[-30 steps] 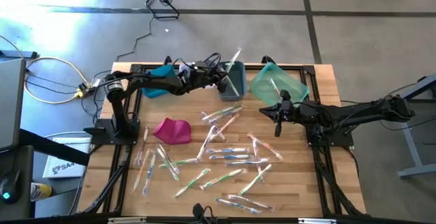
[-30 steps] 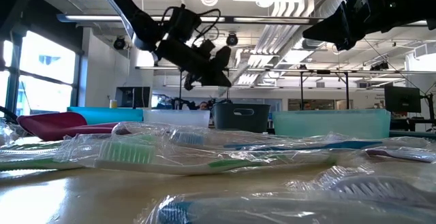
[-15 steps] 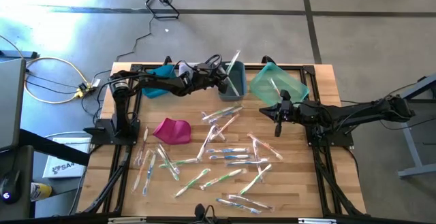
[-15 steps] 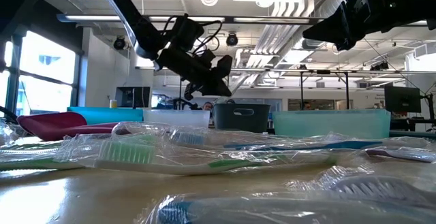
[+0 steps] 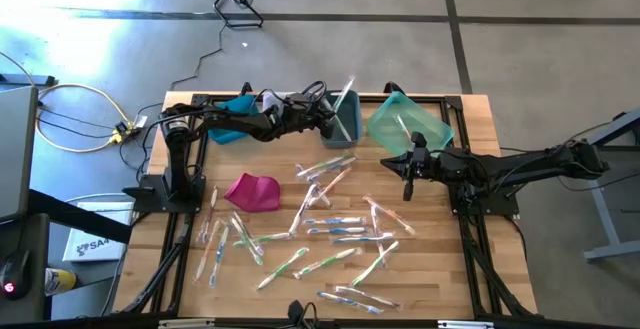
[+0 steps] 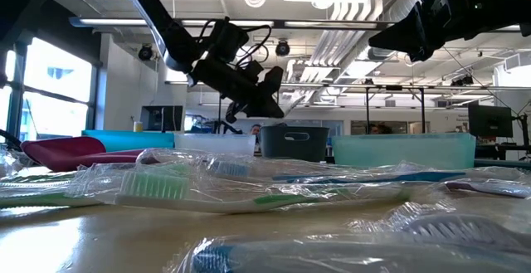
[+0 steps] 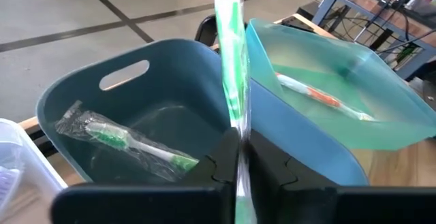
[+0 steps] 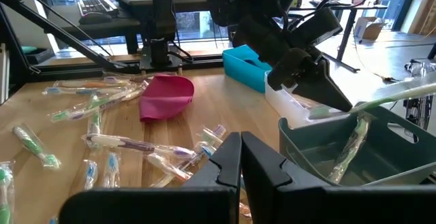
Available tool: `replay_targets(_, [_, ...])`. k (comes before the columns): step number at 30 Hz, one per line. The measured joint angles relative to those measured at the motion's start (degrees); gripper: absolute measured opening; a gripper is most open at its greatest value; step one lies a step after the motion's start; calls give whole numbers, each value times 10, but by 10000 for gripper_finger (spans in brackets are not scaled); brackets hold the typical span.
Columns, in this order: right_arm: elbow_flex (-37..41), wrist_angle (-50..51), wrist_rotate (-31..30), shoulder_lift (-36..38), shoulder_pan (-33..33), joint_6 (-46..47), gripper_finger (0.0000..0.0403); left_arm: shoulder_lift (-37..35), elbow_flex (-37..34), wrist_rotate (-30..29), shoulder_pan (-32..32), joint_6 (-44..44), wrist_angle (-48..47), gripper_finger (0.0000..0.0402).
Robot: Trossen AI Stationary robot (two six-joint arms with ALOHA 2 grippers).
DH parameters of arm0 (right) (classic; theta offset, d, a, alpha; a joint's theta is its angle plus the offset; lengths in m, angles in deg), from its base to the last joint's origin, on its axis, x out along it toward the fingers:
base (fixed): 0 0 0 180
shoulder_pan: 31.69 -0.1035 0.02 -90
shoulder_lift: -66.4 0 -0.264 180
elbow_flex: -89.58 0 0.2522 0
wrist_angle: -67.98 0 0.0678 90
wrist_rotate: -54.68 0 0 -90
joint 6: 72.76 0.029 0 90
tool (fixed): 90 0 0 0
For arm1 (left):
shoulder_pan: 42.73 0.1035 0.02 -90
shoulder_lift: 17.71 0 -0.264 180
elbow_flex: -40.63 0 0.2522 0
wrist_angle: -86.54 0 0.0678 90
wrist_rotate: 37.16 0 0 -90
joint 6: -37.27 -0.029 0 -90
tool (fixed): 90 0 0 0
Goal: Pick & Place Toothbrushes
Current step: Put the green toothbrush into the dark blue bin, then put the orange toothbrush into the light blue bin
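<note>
One wrapped green toothbrush (image 7: 230, 67) is sitting clamped in L gripper (image 7: 240, 157) over grey bin (image 7: 75, 88) w/ one brush inside; judging release should be centred over bin; R gripper (image 8: 240, 159), fingers together, is idling nearby.

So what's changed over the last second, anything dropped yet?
The left gripper carried its green toothbrush further over the grey bin and lower; not released yet, fingers still pinch it. Right gripper, shut and empty, and the table's toothbrushes stayed put.
</note>
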Motion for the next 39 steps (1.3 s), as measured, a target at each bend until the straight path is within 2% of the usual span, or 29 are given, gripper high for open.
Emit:
replay_targets(9, [0, 0, 0, 0, 0, 0, 4, 0, 0, 6, 0, 0, 0, 112])
replay_targets(14, [0, 0, 0, 0, 0, 0, 4, 0, 0, 3, 0, 0, 0, 132])
replay_targets(26, [0, 0, 0, 0, 0, 0, 4, 0, 0, 3, 0, -29, 0, 134])
replay_targets(31, [0, 2, 0, 0, 0, 0, 4, 0, 0, 37, -4, -30, -1, 130])
replay_targets(34, [0, 7, 0, 0, 0, 0, 4, -8, -1, 38, -13, -37, -10, 111])
replay_targets(39, [0, 20, 0, 0, 0, 0, 4, -42, -1, 37, -26, -78, -60, 52])
